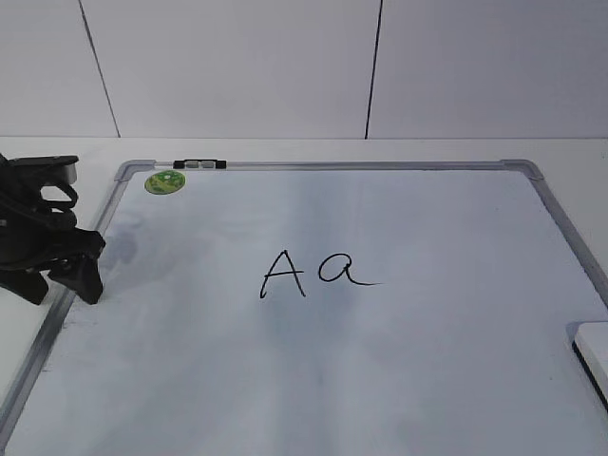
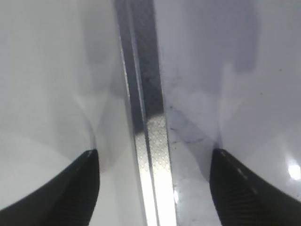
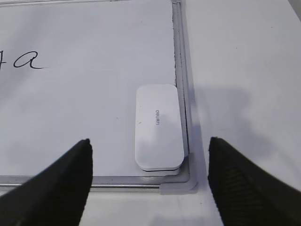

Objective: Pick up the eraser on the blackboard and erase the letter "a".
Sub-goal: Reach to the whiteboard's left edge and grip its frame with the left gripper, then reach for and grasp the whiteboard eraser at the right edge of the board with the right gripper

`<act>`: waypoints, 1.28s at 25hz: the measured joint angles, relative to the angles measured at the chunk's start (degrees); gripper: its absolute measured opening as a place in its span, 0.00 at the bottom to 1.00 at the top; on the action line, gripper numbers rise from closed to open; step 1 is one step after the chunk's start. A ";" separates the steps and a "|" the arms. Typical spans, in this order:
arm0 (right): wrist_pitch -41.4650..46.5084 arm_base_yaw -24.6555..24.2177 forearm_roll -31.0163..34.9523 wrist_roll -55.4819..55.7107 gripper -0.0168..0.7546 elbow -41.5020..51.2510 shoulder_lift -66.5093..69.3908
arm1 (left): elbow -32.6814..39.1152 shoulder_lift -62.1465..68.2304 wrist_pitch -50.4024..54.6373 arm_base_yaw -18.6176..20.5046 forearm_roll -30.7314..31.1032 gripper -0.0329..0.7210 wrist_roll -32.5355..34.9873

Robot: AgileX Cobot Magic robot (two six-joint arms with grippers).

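Note:
The blackboard (image 1: 380,380) is a white board with a silver-grey frame lying flat on the table. The letter "a" (image 1: 344,269) is written in black near its middle, right of a capital "A" (image 1: 283,274); it also shows in the right wrist view (image 3: 29,61). The eraser (image 3: 158,126), white with a black underside, lies in the board's near right corner against the frame, and only its edge shows in the exterior view (image 1: 595,351). My right gripper (image 3: 149,181) is open and empty, hovering over that corner. My left gripper (image 2: 155,183) is open and empty, straddling the board's left frame (image 2: 148,141).
A round green sticker (image 1: 164,182) sits at the board's far left corner, next to a small clip (image 1: 200,164) on the top frame. A white panelled wall (image 1: 304,66) stands behind the table. The left arm (image 1: 43,233) rests at the board's left edge.

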 joint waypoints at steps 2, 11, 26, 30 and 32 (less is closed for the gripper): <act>0.00 0.00 0.00 0.00 0.78 0.00 0.00 | 0.00 0.00 0.20 0.00 -0.12 0.76 -0.04; 0.00 0.00 0.00 0.00 0.78 0.00 0.00 | -0.02 0.00 1.15 0.00 -0.65 0.71 -0.39; 0.00 0.00 0.00 0.00 0.78 0.00 0.00 | -0.02 0.00 2.05 0.00 -2.24 0.40 -0.61; 0.00 0.00 0.00 0.00 0.78 0.00 0.00 | -0.12 0.00 2.18 0.00 -2.01 0.34 -0.82; 0.00 0.00 0.00 0.00 0.78 0.00 0.00 | -0.12 0.00 2.22 0.00 -1.93 0.34 -0.82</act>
